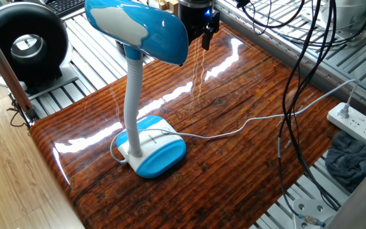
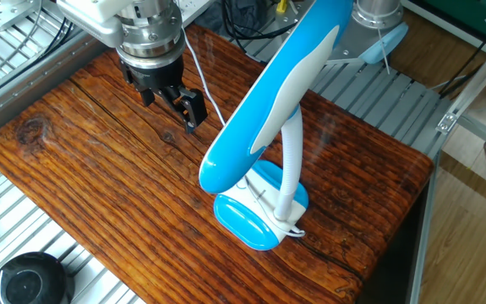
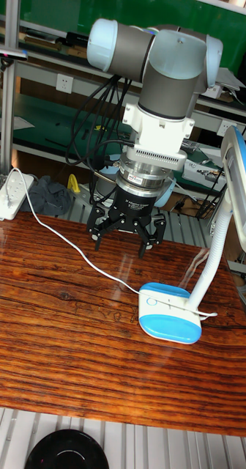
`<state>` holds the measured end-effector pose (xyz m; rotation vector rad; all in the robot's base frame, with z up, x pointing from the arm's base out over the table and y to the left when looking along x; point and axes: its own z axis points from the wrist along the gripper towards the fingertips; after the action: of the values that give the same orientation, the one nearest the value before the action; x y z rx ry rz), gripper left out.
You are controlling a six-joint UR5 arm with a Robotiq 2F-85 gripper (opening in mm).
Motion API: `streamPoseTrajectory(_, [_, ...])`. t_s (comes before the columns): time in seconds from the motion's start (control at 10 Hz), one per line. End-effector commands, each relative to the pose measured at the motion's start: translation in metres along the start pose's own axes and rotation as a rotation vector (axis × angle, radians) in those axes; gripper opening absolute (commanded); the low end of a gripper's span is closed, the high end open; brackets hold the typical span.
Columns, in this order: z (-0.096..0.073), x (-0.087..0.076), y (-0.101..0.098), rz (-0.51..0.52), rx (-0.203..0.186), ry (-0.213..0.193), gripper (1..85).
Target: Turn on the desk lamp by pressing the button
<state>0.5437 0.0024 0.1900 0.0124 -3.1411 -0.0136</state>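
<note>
- The lamp is standing upright on the table. Its head is hanging high above its base and is showing no glow.
- The gripper is hovering above the table, well apart from the base on the side away from the neck. It is touching nothing.
- Its fingers are standing spread with a clear gap between them, and they are gripping nothing.
- The cord is trailing away from the base across the table. It is passing beneath the gripper and heading for the strip off the table's edge.
- A small round mark is showing on the base's white top, at the end far from the neck. It is probably the button, though it is too small to be sure.
- The step in hand is looking like the approach, since nothing is pressing on the base yet.
- The next move is calling for travel toward the base, bringing one fingertip over that mark, then a straight, gentle descent onto it.
- That path is needing care, since the head is crowding the space over the base and the cord is lying close by.
- The fan is sitting off the table, well apart from the base, and is playing no part.
</note>
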Motion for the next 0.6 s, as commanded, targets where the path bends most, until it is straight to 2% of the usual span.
streamPoseTrajectory(0.0, [0.000,0.000,0.002,0.000,0.000,0.000,84.0])
streamPoseTrajectory(0.1, [0.000,-0.005,0.029,0.184,-0.105,-0.016,1.0])
streamPoseTrajectory(0.5, [0.000,-0.006,0.029,0.180,-0.100,-0.017,1.0])
